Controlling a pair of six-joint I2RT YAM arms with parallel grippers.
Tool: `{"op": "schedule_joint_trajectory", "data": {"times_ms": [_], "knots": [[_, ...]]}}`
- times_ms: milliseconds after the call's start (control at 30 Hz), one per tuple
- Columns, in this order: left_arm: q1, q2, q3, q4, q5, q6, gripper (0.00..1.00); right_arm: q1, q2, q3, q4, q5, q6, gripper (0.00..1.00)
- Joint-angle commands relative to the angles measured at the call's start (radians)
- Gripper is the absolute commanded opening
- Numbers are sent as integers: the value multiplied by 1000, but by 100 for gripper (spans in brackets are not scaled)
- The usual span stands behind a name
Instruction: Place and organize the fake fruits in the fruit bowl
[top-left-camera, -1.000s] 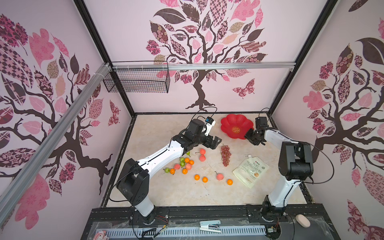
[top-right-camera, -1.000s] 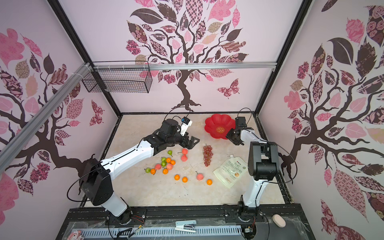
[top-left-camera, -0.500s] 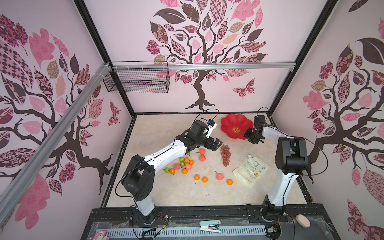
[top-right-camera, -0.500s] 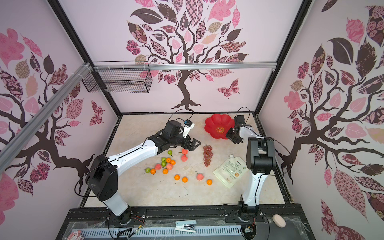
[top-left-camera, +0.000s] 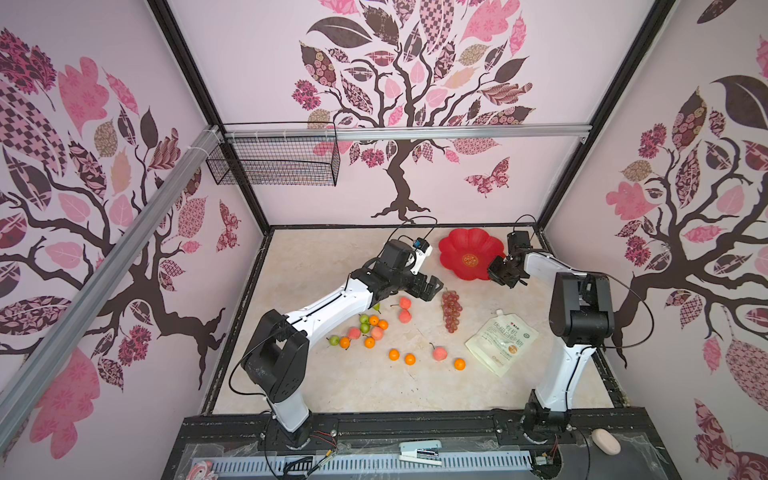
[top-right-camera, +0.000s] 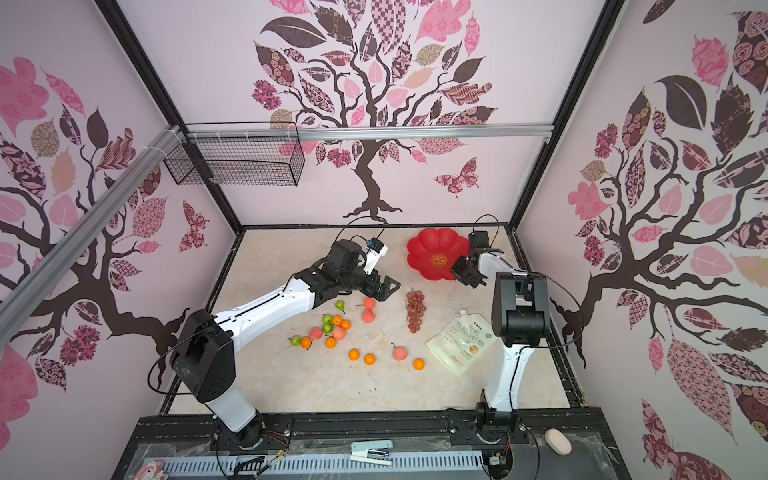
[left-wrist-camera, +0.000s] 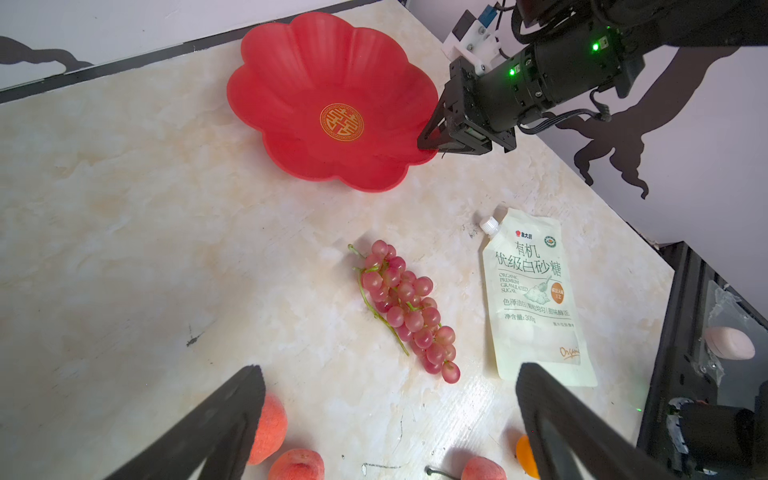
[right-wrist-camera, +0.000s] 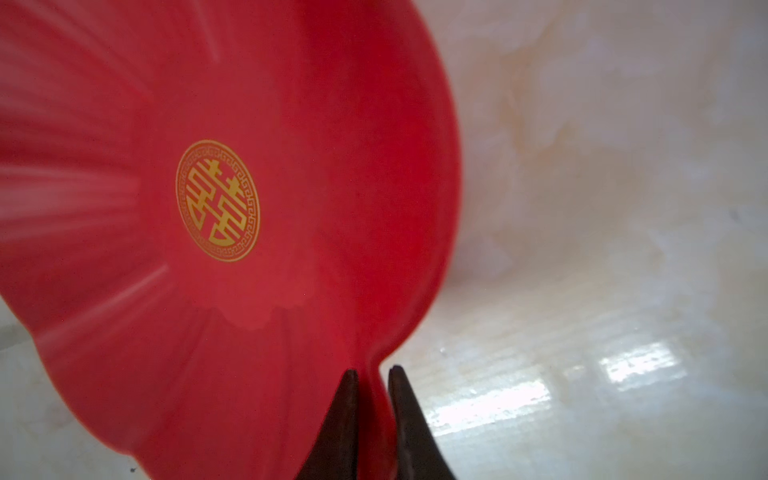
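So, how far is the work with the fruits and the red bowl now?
Done: nothing yet; the fruit bowl is empty. In hand: the right hand pinches the bowl's rim; the left hand, open and empty, hovers near the peaches. Left: the grape bunch, peaches, oranges and green fruits all lie on the table.

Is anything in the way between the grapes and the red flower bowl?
No, nothing visible. Only bare table lies between the grape bunch and the fruit bowl. The sugar pouch lies off to one side, and the right end effector pinches the bowl's rim beside that path.
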Motion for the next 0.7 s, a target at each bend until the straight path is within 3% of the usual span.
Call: {"op": "schedule_joint_trajectory", "data": {"times_ms": [0, 300, 467, 667], "knots": [[30, -34, 56, -2, 12, 0, 99, -4, 3, 28, -40, -10, -11, 12], [124, -81, 56, -7, 10, 5, 98, 5, -22, 42, -62, -84, -13, 2], [141, -97, 80, -94, -15, 111, 98, 50, -18, 70, -81, -109, -13, 0], [169, -159, 53, -227, 85, 308, 98, 134, -2, 129, -116, -127, -24, 0]]}}
